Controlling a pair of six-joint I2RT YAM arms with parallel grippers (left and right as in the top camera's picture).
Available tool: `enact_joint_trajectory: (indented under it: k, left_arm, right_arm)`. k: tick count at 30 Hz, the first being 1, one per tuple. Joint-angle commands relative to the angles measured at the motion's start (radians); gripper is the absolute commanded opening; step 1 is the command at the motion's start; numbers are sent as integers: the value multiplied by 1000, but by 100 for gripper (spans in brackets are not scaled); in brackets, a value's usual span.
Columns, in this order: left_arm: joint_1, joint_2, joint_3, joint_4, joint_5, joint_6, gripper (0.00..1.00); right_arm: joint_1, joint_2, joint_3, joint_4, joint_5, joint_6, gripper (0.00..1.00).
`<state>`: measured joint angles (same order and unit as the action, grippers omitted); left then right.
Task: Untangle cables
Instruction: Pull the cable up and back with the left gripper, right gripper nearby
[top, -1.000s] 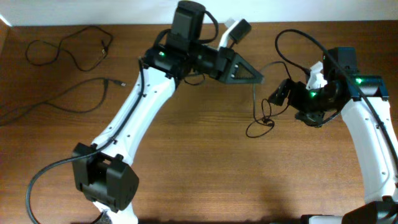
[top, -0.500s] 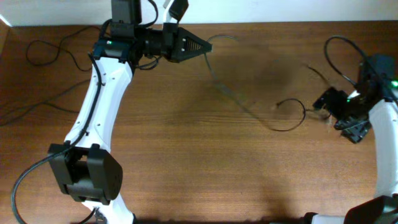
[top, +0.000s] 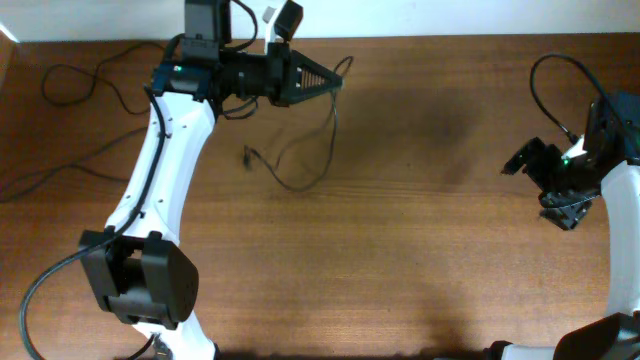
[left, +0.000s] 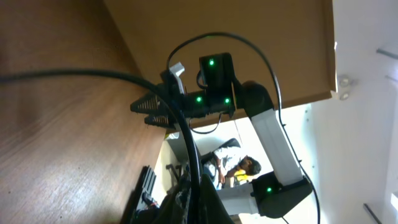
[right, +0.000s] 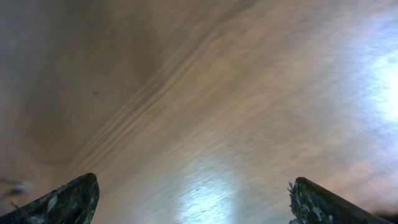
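Note:
My left gripper (top: 335, 80) is at the back of the table, shut on a thin black cable (top: 318, 170). That cable hangs from the jaws, loops down and ends in a small plug at the left. In the left wrist view the cable (left: 186, 134) runs up from the shut jaws (left: 200, 198). Two other black cables lie apart at the far left, one at the back (top: 105, 85) and one nearer (top: 110, 160). My right gripper (top: 538, 183) is at the far right, open and empty. The right wrist view shows its fingertips wide apart (right: 196, 202) over bare wood.
The brown wooden table (top: 420, 260) meets a white wall along its back edge. The right arm's thicker black wire (top: 545, 85) arcs above the right wrist. My right arm also shows in the left wrist view (left: 214, 99).
The left gripper carried the cable left and to the back. The cable came out of the right gripper and swung left. The right gripper moved right and now holds nothing.

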<state>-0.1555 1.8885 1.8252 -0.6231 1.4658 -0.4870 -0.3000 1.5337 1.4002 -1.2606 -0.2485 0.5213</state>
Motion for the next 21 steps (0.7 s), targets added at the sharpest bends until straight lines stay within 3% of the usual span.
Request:
enact_joint_trajectory:
  k: [1, 3, 6, 11, 15, 21]
  left_arm:
    - [-64, -36, 8, -6, 3, 74, 0]
    - [-86, -36, 8, -5, 4, 65, 0]
    - [-118, -36, 8, 56, 16, -52, 0]
    - [-152, -36, 8, 406, 37, -329, 0]
    - [-153, -36, 8, 564, 38, -486, 0]
    - [-162, -43, 8, 880, 64, -857, 0]
  right_arm:
    - [-1, 5, -9, 27, -285, -127, 99]
    - [3, 5, -9, 28, -348, -126, 98]
    - [33, 5, -9, 33, -377, -126, 99]
    - [152, 5, -9, 72, -376, -129, 99]
    - [198, 5, -9, 105, -369, -127, 99]
    - [215, 10, -9, 153, -288, -116, 99]
